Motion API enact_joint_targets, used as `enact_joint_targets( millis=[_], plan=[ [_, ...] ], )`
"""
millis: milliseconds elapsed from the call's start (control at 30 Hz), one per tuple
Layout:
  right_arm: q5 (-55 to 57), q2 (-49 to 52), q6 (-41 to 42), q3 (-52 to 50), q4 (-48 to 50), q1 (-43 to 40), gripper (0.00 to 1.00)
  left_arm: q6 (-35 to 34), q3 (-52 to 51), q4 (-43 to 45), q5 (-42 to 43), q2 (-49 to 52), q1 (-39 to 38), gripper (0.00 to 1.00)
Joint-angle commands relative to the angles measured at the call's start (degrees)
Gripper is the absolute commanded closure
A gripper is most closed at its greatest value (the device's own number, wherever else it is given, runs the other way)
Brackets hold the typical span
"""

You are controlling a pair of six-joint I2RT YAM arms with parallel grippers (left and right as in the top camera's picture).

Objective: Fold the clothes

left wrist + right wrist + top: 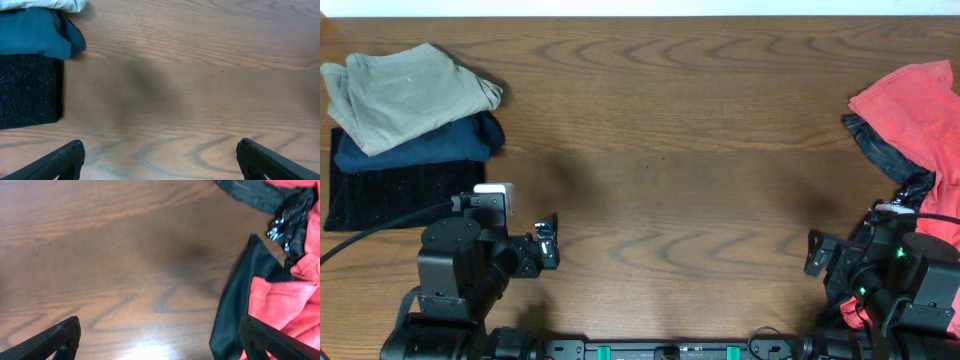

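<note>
left gripper and right gripper both gape empty; red garment and shiny black garment heaped on the right look limp, light, maybe slippery, so I'd pinch a hem

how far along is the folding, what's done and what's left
Done: a folded stack at the left, khaki shorts on a navy garment on a black garment. In hand: nothing; the left gripper and right gripper are both open and empty. Left: the red garment and the shiny black garment, lying crumpled in a heap at the right.
</note>
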Motion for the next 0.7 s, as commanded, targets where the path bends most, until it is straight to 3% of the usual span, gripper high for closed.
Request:
enact_joint_targets(
  millis=[0,367,667],
  plan=[
    [0.57,-0.09,-0.83,-0.37,-1.11,0.04,0.01,-0.13,-0.26,-0.17,-0.68,0.0,0.04,0.02],
    [2.95,-3.93,-0.85,-0.87,-1.09,1.27,0.01,-0.13,-0.26,-0.17,-0.68,0.0,0.04,0.02],
    [3.15,-22.1,-3.23,-18.03,21.4,8.83,0.01,-0.13,-0.26,-0.2,-0.68,0.0,0.04,0.02]
  ],
)
